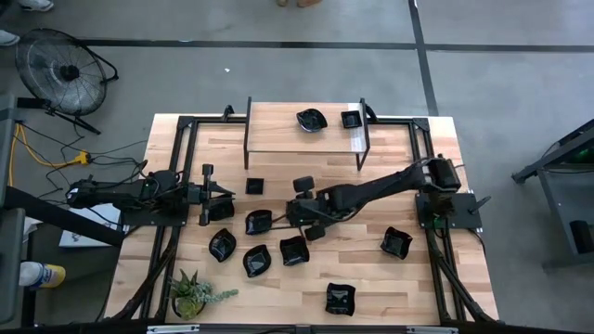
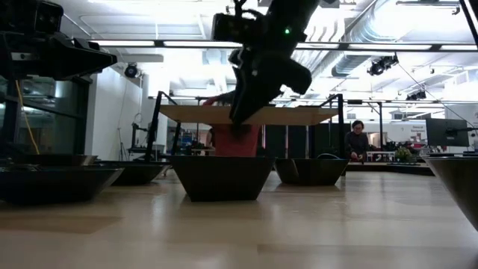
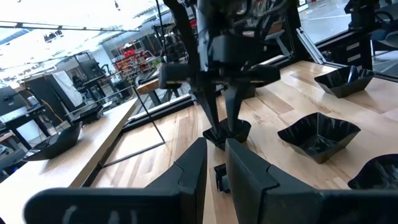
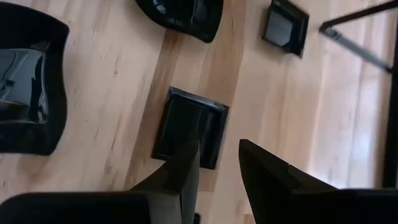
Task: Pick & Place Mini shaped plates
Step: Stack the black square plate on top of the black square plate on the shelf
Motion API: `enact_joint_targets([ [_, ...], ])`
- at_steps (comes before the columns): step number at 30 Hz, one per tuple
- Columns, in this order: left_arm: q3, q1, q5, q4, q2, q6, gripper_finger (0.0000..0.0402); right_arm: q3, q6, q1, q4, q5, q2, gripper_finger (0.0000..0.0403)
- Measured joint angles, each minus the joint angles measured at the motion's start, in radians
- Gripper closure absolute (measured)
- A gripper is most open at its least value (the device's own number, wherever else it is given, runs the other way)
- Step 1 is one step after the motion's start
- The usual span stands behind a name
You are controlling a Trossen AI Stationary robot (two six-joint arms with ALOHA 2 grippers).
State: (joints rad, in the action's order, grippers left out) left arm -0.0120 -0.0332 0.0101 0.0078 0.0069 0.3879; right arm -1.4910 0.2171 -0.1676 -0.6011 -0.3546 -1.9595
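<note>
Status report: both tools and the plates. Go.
Right tool open above a small square plate, not gripping. Left tool waiting at table's left. Nothing in the way.

The small square plate (image 4: pixel 189 127) just ahead of the right gripper's (image 4: pixel 219 163) dark, slightly parted fingers was glossy black. The wavy-edged plate (image 4: pixel 28 87) off to one side of those jaws was the same shiny black, with pale glints on it. The table (image 1: pixel 371 278) under them was light wood in pale and honey strips. The left gripper (image 1: pixel 219 192) was black, as was the raised shelf's frame (image 1: pixel 248 133). The potted plant (image 1: pixel 190 295), well away from both jaws, was green.
</note>
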Motion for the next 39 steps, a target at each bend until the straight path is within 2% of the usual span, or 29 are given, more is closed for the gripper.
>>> enact_joint_targets([
  [12, 0.000, 0.000, 0.000, 0.000, 0.000, 0.000, 0.0346, 0.000, -0.127, -0.024, 0.033, 0.047, -0.078, 0.0295],
  [19, 0.000, 0.000, 0.000, 0.000, 0.000, 0.000, 0.0346, 0.000, -0.135, -0.025, 0.076, 0.051, -0.123, 0.0295],
  [39, 0.000, 0.000, 0.000, 0.000, 0.000, 0.000, 0.0346, 0.000, -0.167, -0.025, 0.073, 0.059, -0.145, 0.0295],
])
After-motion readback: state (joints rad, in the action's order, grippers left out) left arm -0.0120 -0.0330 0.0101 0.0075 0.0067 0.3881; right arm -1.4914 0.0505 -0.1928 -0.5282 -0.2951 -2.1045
